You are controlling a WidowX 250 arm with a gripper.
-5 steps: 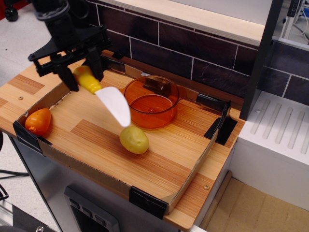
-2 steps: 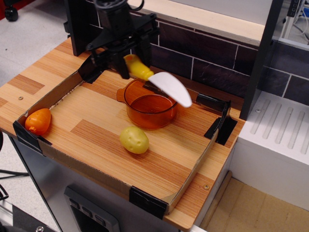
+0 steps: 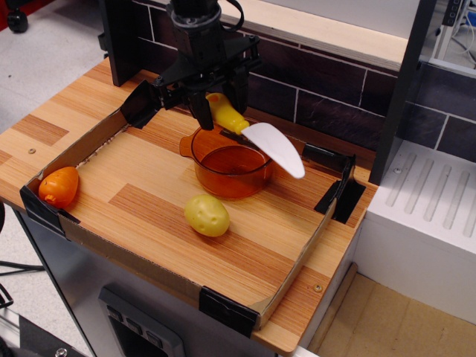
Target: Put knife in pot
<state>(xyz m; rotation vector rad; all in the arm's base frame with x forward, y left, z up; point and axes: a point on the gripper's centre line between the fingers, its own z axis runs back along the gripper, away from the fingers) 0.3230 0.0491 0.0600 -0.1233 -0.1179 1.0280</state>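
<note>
My gripper (image 3: 220, 104) is shut on the yellow handle of the knife (image 3: 256, 134) and holds it in the air over the back of the pot. The broad white blade slants down to the right and its tip hangs past the pot's right rim. The translucent orange pot (image 3: 230, 163) stands upright on the wooden tray floor, near the back wall, with nothing visible inside it.
A yellow potato (image 3: 207, 216) lies in front of the pot. An orange toy fruit (image 3: 59, 186) sits in the tray's left corner. The tray has low cardboard walls (image 3: 294, 260) with black corner clips. A dark tiled wall stands behind and a white unit (image 3: 424, 223) is to the right.
My gripper has carried the knife from the tray's left side rightward and back, to above the pot. In the last stretch it shifted slightly further right and lower.
</note>
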